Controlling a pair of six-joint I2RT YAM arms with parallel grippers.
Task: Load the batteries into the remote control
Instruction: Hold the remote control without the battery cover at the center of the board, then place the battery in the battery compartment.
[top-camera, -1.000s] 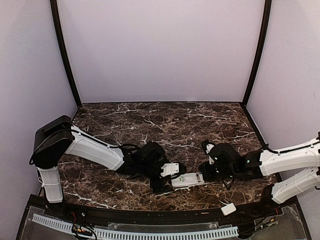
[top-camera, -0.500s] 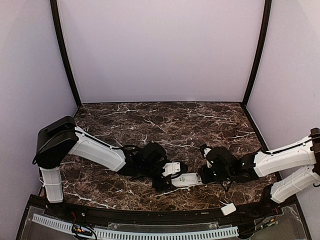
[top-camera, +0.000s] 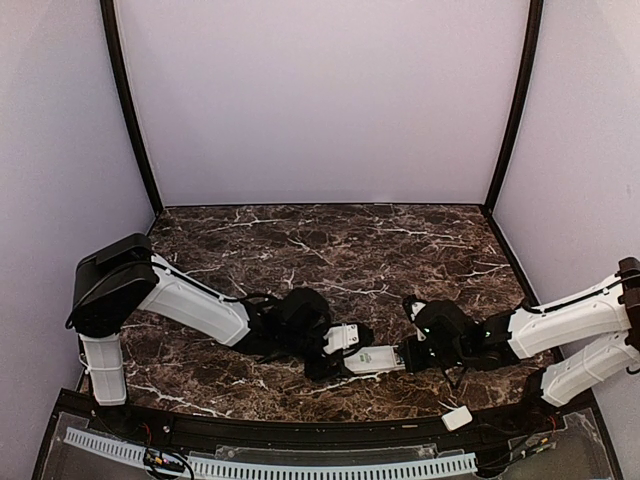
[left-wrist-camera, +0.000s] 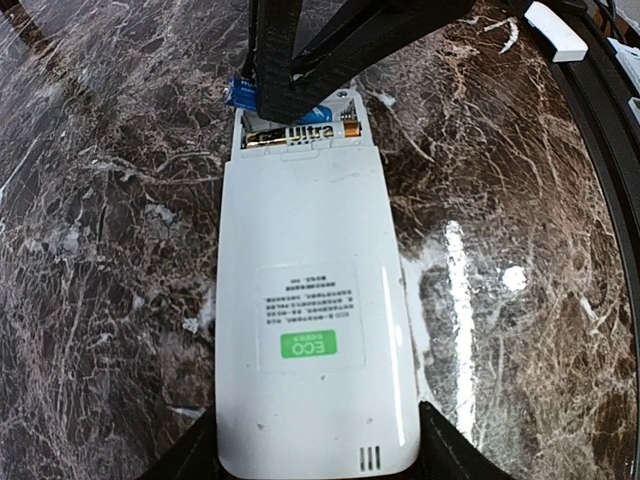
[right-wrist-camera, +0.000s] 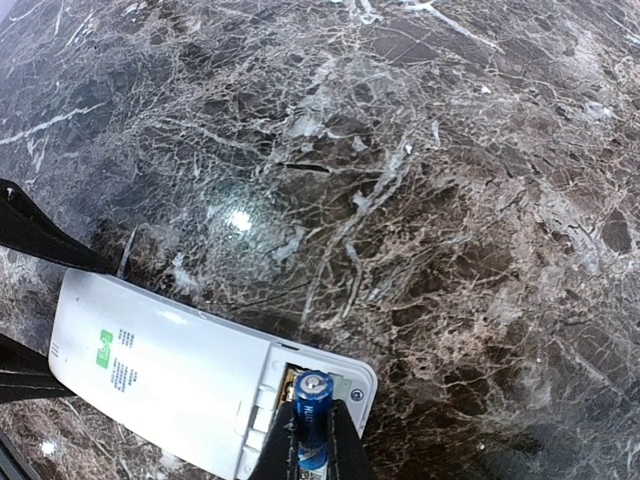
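We see the remote control (top-camera: 375, 358) lying back-up on the marble table (top-camera: 330, 250), near its 6 o'clock edge, with its long axis running from 9 to 3 o'clock. The left gripper (top-camera: 338, 362) sits at the remote's 9 o'clock end, partly spread. Its fingers (left-wrist-camera: 190, 458) flank that end right at both sides, but we cannot tell whether they press on it. At the 3 o'clock end the battery bay is uncovered, and one battery (left-wrist-camera: 300, 134) lies in it. The right gripper (top-camera: 407, 353) is pinched tight on a blue battery (right-wrist-camera: 312, 405), held at a shallow slant across the bay; we cannot tell if it touches. A white cover piece (top-camera: 457, 418) lies at the remote's 5 o'clock, on the dark near rim, well apart.
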